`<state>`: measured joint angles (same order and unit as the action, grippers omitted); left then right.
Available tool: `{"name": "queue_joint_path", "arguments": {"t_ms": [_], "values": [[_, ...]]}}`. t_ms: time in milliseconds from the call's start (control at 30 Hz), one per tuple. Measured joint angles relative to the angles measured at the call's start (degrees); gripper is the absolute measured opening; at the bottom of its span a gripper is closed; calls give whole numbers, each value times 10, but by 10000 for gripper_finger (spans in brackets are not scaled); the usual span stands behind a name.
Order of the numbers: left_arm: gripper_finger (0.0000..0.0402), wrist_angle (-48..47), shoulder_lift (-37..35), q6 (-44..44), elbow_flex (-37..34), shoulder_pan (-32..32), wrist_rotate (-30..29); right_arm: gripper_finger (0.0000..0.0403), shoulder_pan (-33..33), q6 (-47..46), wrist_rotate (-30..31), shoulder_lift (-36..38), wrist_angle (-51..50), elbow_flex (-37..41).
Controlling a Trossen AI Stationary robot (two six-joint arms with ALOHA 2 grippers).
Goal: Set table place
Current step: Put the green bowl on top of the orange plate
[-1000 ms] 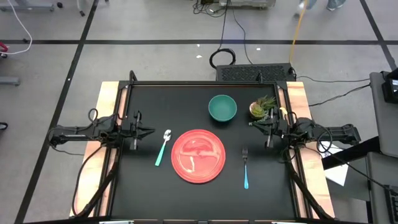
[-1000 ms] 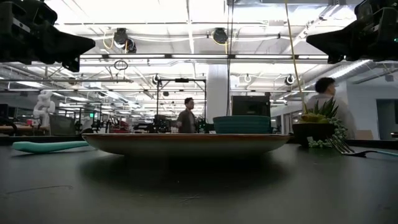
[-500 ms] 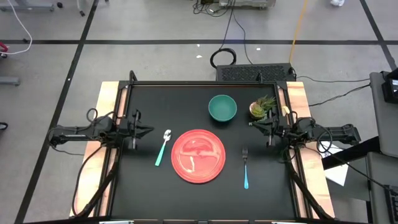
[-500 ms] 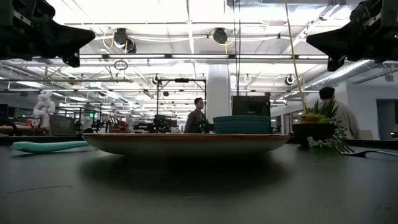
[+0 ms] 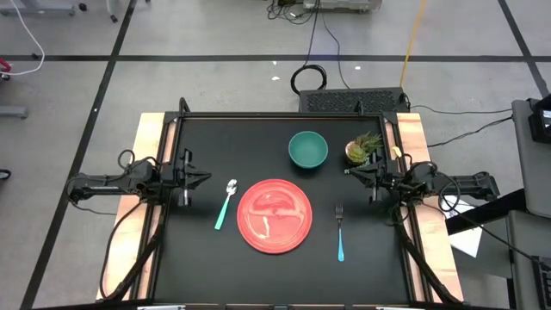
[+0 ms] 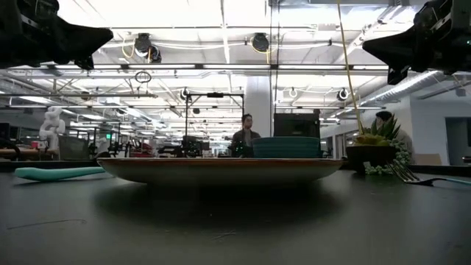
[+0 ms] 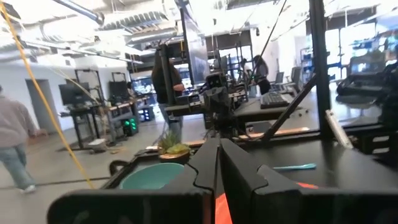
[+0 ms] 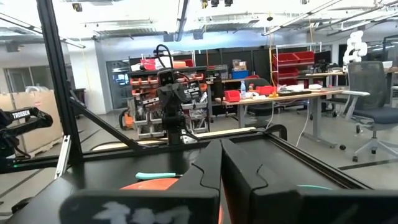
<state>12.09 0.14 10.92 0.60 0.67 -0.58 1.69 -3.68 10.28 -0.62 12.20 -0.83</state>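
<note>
Already the setting looks laid: the plate (image 5: 274, 216) sits mid-table, between the two grippers, with the spoon (image 5: 225, 203) just beside it on the left gripper's side and the fork (image 5: 340, 231) just beside it on the right gripper's side, neither touching its rim. The bowl (image 5: 307, 149) stands apart beyond the plate, nearer the right gripper (image 5: 350, 171) than the left gripper (image 5: 207, 179), and the plant (image 5: 362, 149) sits just beside the right gripper at the table's (image 5: 198, 267) edge. Both grippers hang above the table at its opposite sides, fingers pressed together and holding nothing, each pointing inward at the plate. The step in hand, as I judge it, is to finish and stay clear: keep both arms high and at the edges so no finger sweeps the cutlery. If any tidying is wanted, straightening the slightly slanted spoon would be it, gripped at mid-handle.
</note>
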Motion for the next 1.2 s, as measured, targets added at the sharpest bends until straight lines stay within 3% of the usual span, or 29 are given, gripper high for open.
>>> {"name": "queue_joint_path", "arguments": {"t_ms": [267,500,733,1000,1200], "values": [[26,-5,0,3,0,0,0,0,0,64,1,0,-8,0],[26,-14,1,-40,0,0,-6,0,0,52,1,0,-1,0],[26,-13,25,-50,24,3,-125,0,0,65,1,0,0,0],[26,-23,171,-46,128,63,-126,0,0,65,1,0,-5,0],[26,-35,336,-55,231,139,-32,0,0,76,1,0,8,0]]}}
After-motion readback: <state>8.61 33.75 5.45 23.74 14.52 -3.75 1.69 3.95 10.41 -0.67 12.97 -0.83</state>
